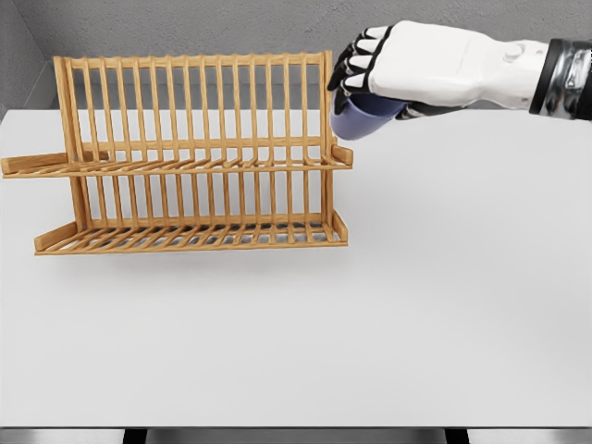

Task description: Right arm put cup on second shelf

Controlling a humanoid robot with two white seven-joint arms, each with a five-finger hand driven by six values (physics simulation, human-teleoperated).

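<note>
Head view: one frame, looking down on a white surface (388, 305) against a grey wall.
Rack (190, 157): wooden, two-tiered, standing upright on the surface at the left and centre; tall vertical slats form its back.
Upper shelf (176, 166): slatted, runs the width of the rack, nothing on it.
Lower shelf (190, 237): slatted, sits forward of and below the upper one, nothing on it.
Right hand (407, 69): white with dark finger joints, enters from the upper right, level with the top right corner of the rack.
Fingers (356, 65): curled and gripping the cup from above.
Cup (363, 118): blue-violet, tilted, held beneath the palm in the air; just beside the rack's right end post, above the level of the upper shelf's right end. Whether it touches the post cannot be told.
Left arm: not visible.
Surface, front and right: plain white.
</note>
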